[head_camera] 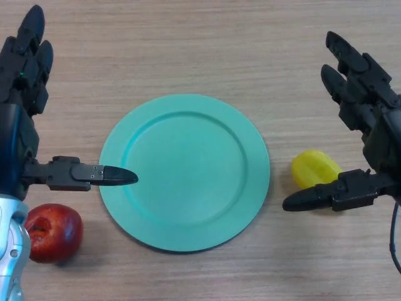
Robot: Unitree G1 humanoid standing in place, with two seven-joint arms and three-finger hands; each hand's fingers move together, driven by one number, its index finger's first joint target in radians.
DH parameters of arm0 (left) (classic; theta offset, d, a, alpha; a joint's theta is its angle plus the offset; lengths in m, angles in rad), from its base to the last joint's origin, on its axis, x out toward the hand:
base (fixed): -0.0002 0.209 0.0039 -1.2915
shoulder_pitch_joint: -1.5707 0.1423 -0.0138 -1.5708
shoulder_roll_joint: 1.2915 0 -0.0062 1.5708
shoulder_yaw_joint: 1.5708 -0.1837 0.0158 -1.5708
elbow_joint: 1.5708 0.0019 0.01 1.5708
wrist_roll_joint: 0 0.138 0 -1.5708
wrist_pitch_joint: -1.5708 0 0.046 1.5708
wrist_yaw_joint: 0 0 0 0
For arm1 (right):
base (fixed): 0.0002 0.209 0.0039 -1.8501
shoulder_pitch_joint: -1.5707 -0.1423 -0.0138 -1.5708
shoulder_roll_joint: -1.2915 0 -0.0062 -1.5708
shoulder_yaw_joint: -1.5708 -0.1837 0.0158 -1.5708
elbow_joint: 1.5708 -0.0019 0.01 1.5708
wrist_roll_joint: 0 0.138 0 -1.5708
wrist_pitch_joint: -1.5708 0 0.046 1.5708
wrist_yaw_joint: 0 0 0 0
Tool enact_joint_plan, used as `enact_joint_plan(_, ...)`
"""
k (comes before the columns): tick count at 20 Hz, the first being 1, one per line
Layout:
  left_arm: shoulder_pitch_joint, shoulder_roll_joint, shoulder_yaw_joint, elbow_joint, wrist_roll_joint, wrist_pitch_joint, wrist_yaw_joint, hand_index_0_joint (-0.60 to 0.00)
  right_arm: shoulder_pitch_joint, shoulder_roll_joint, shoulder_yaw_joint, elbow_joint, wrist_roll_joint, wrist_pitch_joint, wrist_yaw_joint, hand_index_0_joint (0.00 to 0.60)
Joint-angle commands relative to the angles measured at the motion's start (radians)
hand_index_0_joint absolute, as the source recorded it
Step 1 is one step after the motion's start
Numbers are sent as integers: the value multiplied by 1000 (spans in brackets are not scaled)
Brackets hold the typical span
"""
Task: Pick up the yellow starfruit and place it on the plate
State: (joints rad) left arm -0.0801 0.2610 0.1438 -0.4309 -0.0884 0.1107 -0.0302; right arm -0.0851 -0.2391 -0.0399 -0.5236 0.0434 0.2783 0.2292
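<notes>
While the starfruit (pixel 315 168) lies right of the plate (pixel 185 172), the right hand (pixel 366 135) brackets it, fingers apart, unclamped; left hand (pixel 25 113) likewise spread, idle.

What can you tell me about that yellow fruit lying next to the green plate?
The yellow starfruit is a small, bright yellow fruit with lengthwise ridges and a smooth, slightly glossy skin. It lies on its side on the wooden table, just right of the teal plate and apart from its rim. The robot's open right hand hangs over it, the thumb reaching across just in front of the fruit; whether it touches cannot be told. Nothing holds the fruit yet.
</notes>
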Motion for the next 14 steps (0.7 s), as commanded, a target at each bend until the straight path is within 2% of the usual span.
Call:
enact_joint_plan(1,-36,30,43,-39,30,-172,39,0,-31,-32,-50,-52,17,-95,-1,0)
enact_joint_plan(9,-35,28,40,-23,54,-194,37,0,-31,-38,-55,-31,34,-79,23,0)
enact_joint_plan(12,-39,31,43,-17,32,-160,33,0,-15,-40,-65,22,-15,-147,26,0)
enact_joint_plan(14,-42,29,38,-8,24,-152,34,0,-28,-51,-73,127,-104,-258,8,0)
